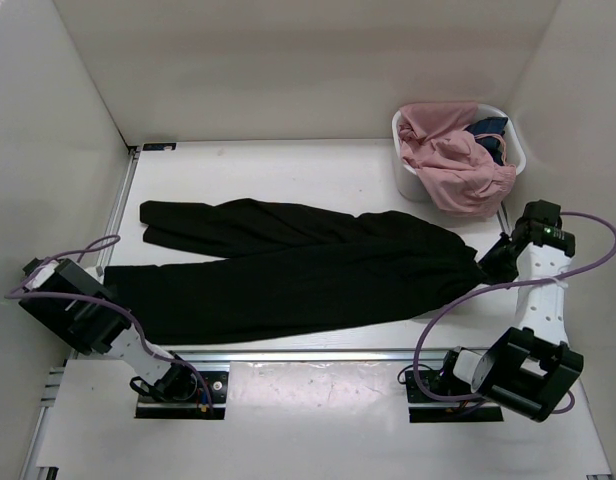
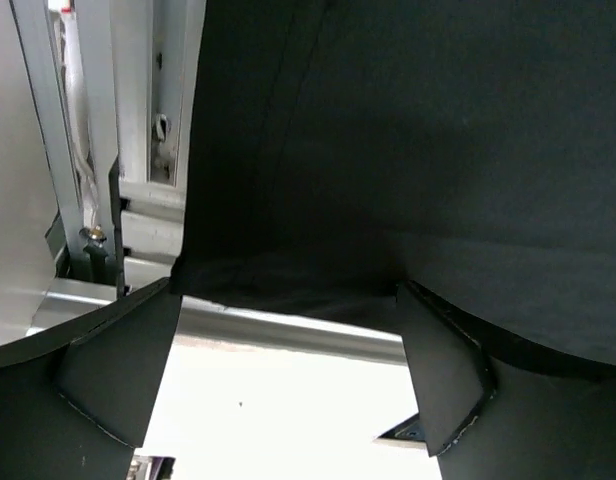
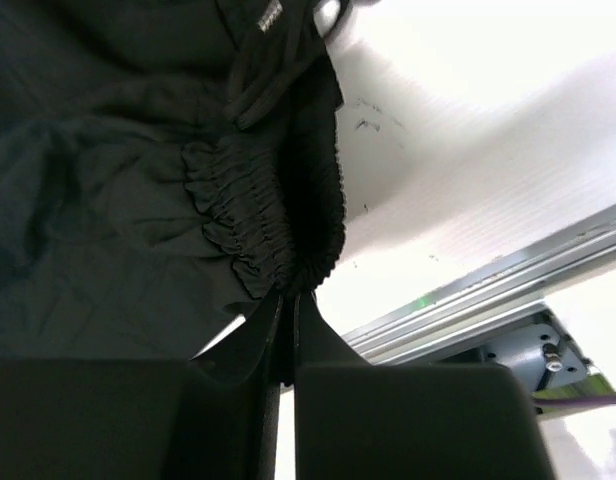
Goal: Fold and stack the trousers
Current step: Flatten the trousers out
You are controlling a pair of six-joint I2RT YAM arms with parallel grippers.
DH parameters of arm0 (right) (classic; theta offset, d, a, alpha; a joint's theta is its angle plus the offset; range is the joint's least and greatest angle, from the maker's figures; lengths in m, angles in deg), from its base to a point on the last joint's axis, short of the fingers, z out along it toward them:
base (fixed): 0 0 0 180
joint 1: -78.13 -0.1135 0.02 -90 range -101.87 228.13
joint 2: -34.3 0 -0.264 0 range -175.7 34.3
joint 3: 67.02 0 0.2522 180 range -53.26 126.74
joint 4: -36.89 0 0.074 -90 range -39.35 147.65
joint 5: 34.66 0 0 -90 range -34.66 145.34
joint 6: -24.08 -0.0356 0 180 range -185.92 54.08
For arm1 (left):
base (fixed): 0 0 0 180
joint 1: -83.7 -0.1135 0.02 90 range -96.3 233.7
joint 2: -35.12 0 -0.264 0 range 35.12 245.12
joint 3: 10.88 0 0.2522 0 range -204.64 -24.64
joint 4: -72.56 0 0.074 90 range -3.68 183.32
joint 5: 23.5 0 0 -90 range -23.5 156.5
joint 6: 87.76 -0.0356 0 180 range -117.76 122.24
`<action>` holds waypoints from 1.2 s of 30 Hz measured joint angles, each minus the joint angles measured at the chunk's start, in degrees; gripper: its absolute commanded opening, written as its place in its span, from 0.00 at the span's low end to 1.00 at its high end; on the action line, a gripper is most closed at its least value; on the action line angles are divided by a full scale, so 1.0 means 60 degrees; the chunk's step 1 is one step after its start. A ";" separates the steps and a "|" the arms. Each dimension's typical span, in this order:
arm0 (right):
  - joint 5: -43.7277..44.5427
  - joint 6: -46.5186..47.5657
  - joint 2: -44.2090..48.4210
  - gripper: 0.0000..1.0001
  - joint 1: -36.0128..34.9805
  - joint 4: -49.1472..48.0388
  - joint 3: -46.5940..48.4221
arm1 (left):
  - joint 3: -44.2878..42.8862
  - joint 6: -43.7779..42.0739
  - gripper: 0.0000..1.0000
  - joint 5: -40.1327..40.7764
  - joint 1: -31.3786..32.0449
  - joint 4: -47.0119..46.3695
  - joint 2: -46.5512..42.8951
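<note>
Top view, trousers: long black soft-fabric wide-legged trousers (image 1: 288,265) spread flat across the white table (image 1: 288,165), hems to the left, waist to the right.
Top view, legs: parted at the hems, lying together toward the waist; near leg reaching the table's left side.
Top view, right gripper: black two-finger right gripper (image 1: 493,262) at the waist end, touching the cloth.
Top view, basket: round white plastic basket (image 1: 406,178) in the far right corner, apart from the trousers; holding a crumpled pink garment (image 1: 453,165) that spills over the near rim, and a small dark blue cloth (image 1: 488,128).
Left wrist view, left gripper: black two-finger left gripper (image 2: 288,300), fingers (image 2: 118,370) spread wide, gripping nothing.
Left wrist view, trousers: filling the upper frame, cloth edge lying level with the fingertips; contact impossible to tell.
Left wrist view, surroundings: silver metal rail (image 2: 288,335) crossing just below the cloth edge.
Right wrist view, right gripper: fingers pressed together, pinching the trousers.
Right wrist view, trousers: gathered elastic waistband caught at the fingertips, the rest bunched to the left over the white table.
</note>
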 measured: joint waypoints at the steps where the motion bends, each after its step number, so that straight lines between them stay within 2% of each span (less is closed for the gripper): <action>1: -0.0036 -0.0018 0.0055 0.00 0.0000 -0.0087 -0.0240 | -0.0022 0.0033 1.00 -0.0036 0.0011 -0.0025 0.0058; 3: -0.0124 -0.0055 0.0106 0.00 0.0000 -0.0168 -0.0739 | -0.0026 0.0131 0.96 -0.0087 0.0018 -0.0127 0.0149; 4: -0.0168 -0.0080 0.0106 0.00 0.0000 -0.0182 -0.0973 | -0.0029 0.0182 0.90 -0.0117 0.0018 -0.0160 0.0182; 5: -0.0208 -0.0109 0.0106 0.00 0.0000 -0.0197 -0.1151 | -0.0033 0.0215 0.68 -0.0142 0.0022 -0.0193 0.0222; 7: -0.0248 -0.0149 0.0106 0.00 0.0007 -0.0193 -0.1300 | -0.0091 0.0313 0.45 -0.0146 0.0029 -0.0208 0.0262; 9: -0.0248 -0.0189 0.0109 0.00 0.0069 -0.0262 -0.1290 | -0.0098 0.0317 0.14 -0.0240 0.0036 -0.0240 0.0273; 13: -0.0233 -0.0506 0.0149 0.00 0.0579 -0.0299 -0.0984 | -0.0095 0.0168 0.14 -0.0324 0.0062 -0.0157 0.0226; 17: -0.0011 -0.1195 0.0528 0.00 0.0863 -0.0291 0.0011 | -0.0484 -0.0033 0.14 -0.0412 0.0062 0.0448 0.0076; 21: -0.0029 -0.1606 0.0765 0.00 0.0867 -0.0208 0.1045 | -0.1960 -0.0124 0.14 -0.0674 0.0127 0.1330 0.0047; 27: -0.0754 -0.1887 -0.0346 0.00 0.0794 -0.0117 0.2714 | -0.4160 0.0011 0.14 -0.1198 0.0772 0.2626 0.0117; 32: -0.0863 -0.1934 -0.0277 0.00 0.0976 -0.0138 0.2444 | -0.4371 0.0007 0.14 -0.1235 0.1155 0.2648 0.0131; 36: -0.0328 -0.2062 0.1053 0.00 0.1435 0.0149 0.0845 | -0.3100 -0.0208 0.14 -0.0739 0.1188 0.2229 -0.0204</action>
